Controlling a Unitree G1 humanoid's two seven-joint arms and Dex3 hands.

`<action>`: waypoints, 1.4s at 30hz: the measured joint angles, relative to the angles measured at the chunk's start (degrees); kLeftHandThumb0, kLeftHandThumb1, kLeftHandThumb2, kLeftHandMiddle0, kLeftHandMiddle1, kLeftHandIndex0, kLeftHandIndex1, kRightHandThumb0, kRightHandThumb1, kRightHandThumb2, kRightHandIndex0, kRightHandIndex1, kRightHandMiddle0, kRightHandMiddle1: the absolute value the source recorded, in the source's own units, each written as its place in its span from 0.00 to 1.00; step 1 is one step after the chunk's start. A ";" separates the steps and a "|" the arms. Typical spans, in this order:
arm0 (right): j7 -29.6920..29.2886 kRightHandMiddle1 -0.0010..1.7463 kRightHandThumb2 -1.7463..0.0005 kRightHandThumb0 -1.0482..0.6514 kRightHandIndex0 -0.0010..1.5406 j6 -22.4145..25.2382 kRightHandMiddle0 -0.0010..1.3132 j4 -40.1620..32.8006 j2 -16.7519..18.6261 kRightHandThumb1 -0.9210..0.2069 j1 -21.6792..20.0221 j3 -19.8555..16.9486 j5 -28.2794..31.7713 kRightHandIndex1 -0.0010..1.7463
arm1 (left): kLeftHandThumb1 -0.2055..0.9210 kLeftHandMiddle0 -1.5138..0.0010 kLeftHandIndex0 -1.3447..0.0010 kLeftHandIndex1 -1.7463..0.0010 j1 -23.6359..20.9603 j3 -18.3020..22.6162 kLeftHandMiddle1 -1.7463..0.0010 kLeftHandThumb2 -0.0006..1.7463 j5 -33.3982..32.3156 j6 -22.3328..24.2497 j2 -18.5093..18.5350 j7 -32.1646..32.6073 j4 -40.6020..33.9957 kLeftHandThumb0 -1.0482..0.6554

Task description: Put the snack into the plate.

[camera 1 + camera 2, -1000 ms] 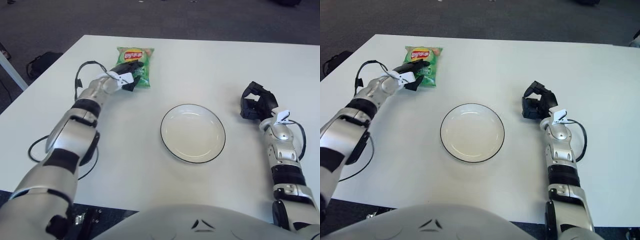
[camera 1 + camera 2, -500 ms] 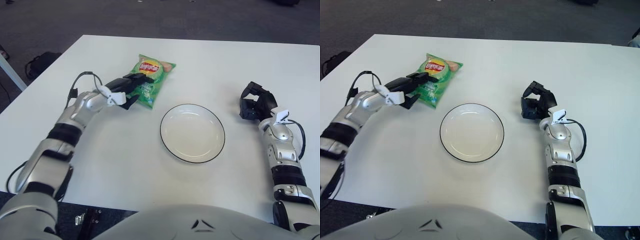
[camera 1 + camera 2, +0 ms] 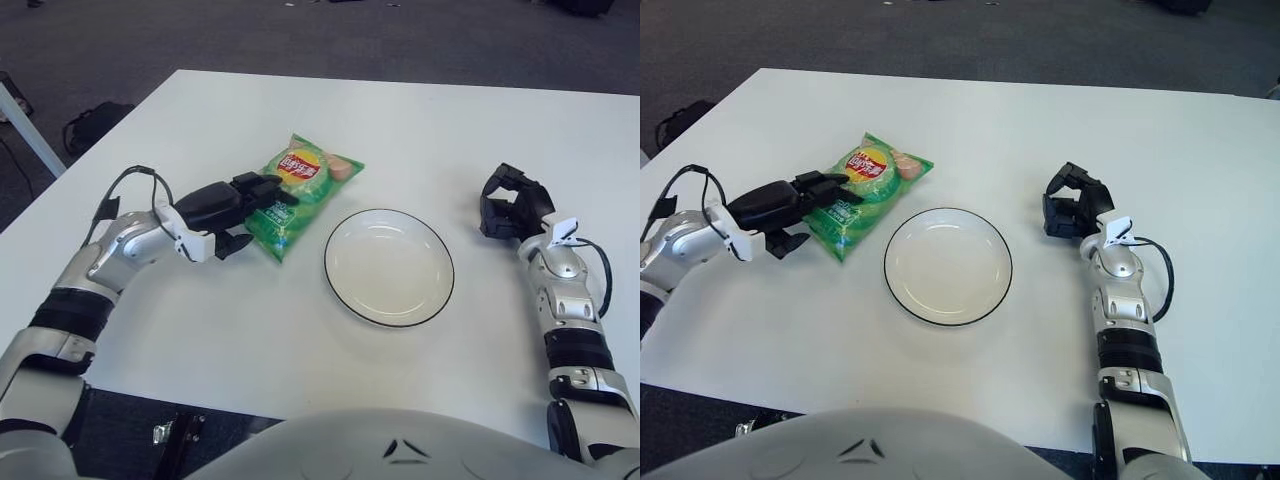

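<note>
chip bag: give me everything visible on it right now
The chip bag is a green glossy foil-looking pouch with a red-and-yellow round logo near its top and a chip picture beside it. It is sealed and puffed, angled diagonally, top toward the far right. The left hand grips its lower left edge. It shows just left of the plate, not in it. Whether it touches the table cannot be told.

White bench (image 3: 420, 130), smooth top, far edge and left corner in view. Dark grey carpeted floor (image 3: 120, 50) beyond it. Black bag-like item (image 3: 92, 122) on floor, well left of and beyond the left fingers.
</note>
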 measured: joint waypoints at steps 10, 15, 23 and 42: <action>0.32 1.00 0.26 0.34 0.87 -0.21 0.46 1.48 0.01 0.52 -1.09 0.40 0.01 1.00 | 1.00 0.78 1.00 0.46 -0.11 1.00 0.64 0.68 6.25 0.27 0.35 3.92 -0.78 0.07; 0.90 1.00 0.25 0.34 0.87 -0.63 0.46 2.39 0.00 0.52 -1.66 0.43 0.02 1.00 | 1.00 0.78 1.00 0.46 -0.15 1.11 0.63 0.68 8.08 1.70 0.35 4.73 -1.89 0.08; 1.20 1.00 0.26 0.34 0.87 -2.17 0.46 3.37 -0.01 0.52 -1.92 0.24 0.04 1.00 | 1.00 0.78 1.00 0.43 0.56 1.67 0.61 0.66 14.13 5.50 0.20 8.91 -5.48 0.10; 1.29 1.00 0.25 0.33 0.87 -2.33 0.46 3.82 -0.02 0.53 -1.84 0.17 0.05 1.00 | 1.00 0.76 1.00 0.28 10.25 8.79 0.48 0.44 18.78 20.19 -6.08 16.54 -30.32 0.18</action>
